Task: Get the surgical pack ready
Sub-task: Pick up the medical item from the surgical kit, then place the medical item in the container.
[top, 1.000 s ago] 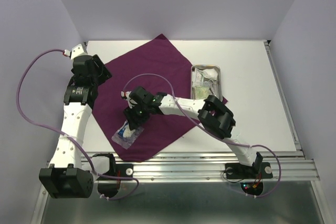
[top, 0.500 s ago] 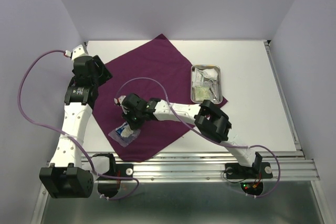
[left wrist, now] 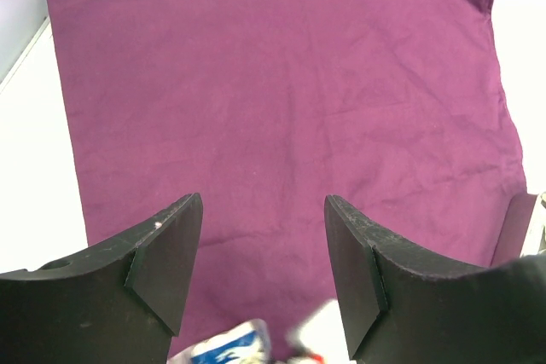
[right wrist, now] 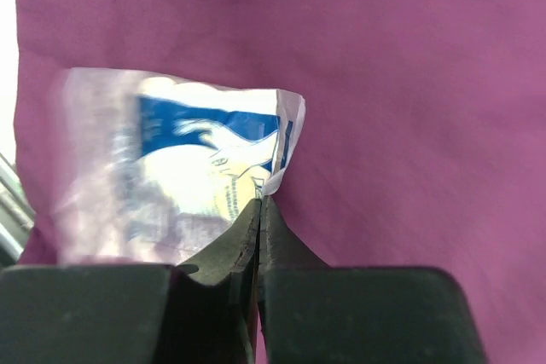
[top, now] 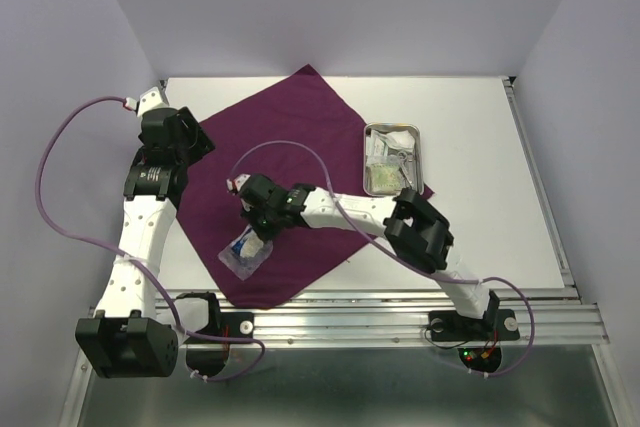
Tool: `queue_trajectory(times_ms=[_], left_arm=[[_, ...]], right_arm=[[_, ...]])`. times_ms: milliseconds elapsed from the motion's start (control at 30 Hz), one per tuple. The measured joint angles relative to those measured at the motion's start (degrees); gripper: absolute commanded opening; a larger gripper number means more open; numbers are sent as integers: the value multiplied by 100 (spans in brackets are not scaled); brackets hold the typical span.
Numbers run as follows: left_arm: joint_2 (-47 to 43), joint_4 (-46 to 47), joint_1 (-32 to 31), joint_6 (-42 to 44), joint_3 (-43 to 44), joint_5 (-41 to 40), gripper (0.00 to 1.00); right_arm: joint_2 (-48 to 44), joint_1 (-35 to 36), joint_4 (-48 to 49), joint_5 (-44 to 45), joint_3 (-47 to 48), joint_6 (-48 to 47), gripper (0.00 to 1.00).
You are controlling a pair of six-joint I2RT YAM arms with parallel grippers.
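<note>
Cloth point(top: 300, 137): matt purple fabric, lightly creased; packet point(top: 243, 257), lower left: clear glossy plastic film, crinkled, blue print; tray point(top: 426, 159), right: bright polished metal; table point(top: 490, 147): smooth matt white surface.

Clear plastic packet with blue print point(right wrist: 171, 176): right wrist view blurred, lettering unreadable, left margin smeared (worst toward 9 o'clock). Left wrist view: same packet cut off by bottom edge at 6 o'clock, out of focus. Small shiny rectangular steel tray point(top: 429, 159), top view: contents too small to tell apart.
</note>
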Motion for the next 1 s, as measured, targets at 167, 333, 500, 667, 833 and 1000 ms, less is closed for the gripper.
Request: queue_trajectory(times_ms=[167, 333, 500, 667, 833, 1000], left_arm=[[0, 2, 0, 2, 0, 0, 70], [2, 20, 0, 2, 0, 4, 70], [44, 63, 0, 2, 0, 46, 70], [114, 85, 0, 2, 0, 94, 70], [179, 94, 0, 2, 0, 146, 70], [223, 127, 0, 2, 0, 168, 70]], right_arm=[[-848, -262, 79, 330, -555, 166, 1], [-1716, -951, 293, 573, -1139, 319, 1], [-2409, -1827, 367, 962, -1766, 498, 1], [-3018, -2610, 402, 1486, -2435, 691, 1], [-3646, -3648, 413, 1746, -2997, 1027, 1], [-4017, -4570, 444, 1808, -3316, 1268, 1]])
